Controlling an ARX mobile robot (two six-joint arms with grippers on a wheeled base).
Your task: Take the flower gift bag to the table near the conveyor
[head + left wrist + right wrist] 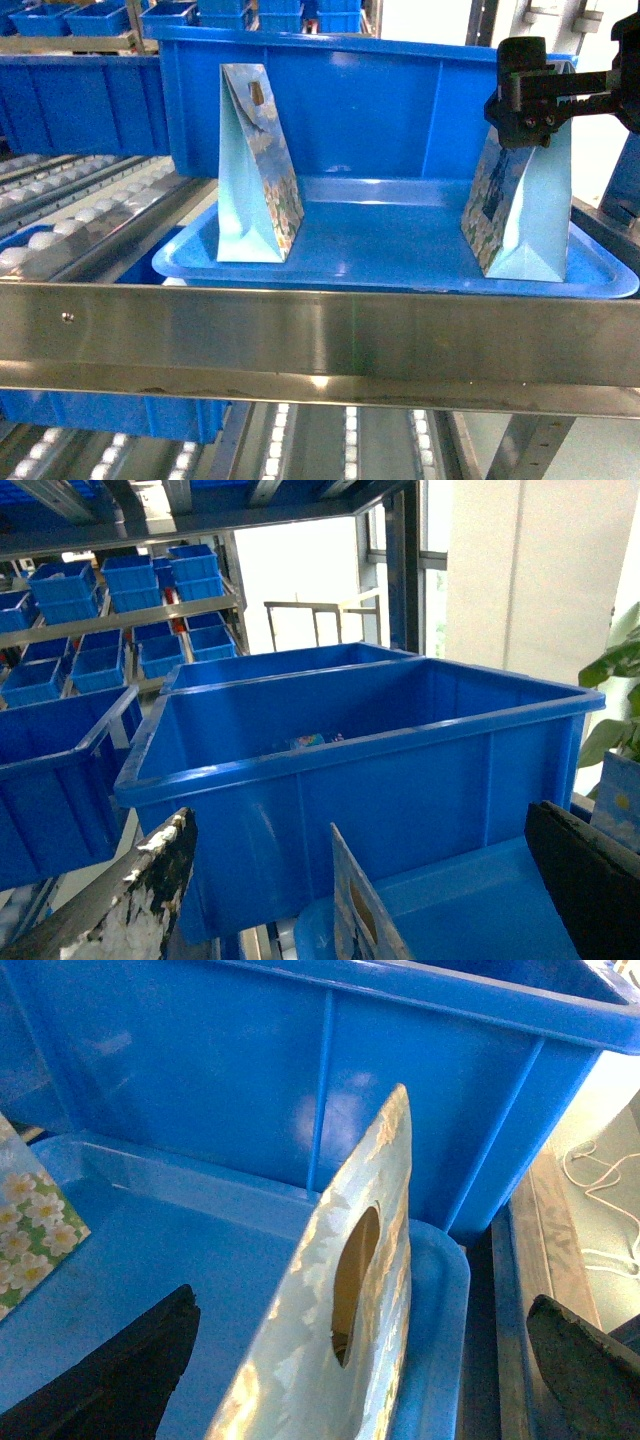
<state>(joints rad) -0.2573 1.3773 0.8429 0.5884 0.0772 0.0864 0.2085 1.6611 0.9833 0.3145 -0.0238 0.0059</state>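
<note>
Your right gripper (527, 105), fingers apart, straddles the flower gift bag (520, 215) standing in the blue tray (400, 255). Thin, light paper (crushes easily): pinch the stiff top by its handle hole (352, 1285).

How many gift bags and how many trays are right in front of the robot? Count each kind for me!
Gift bags: 2, the left bag and the right bag
Trays: 1, the blue tray that both bags stand in
Total: 3
</note>
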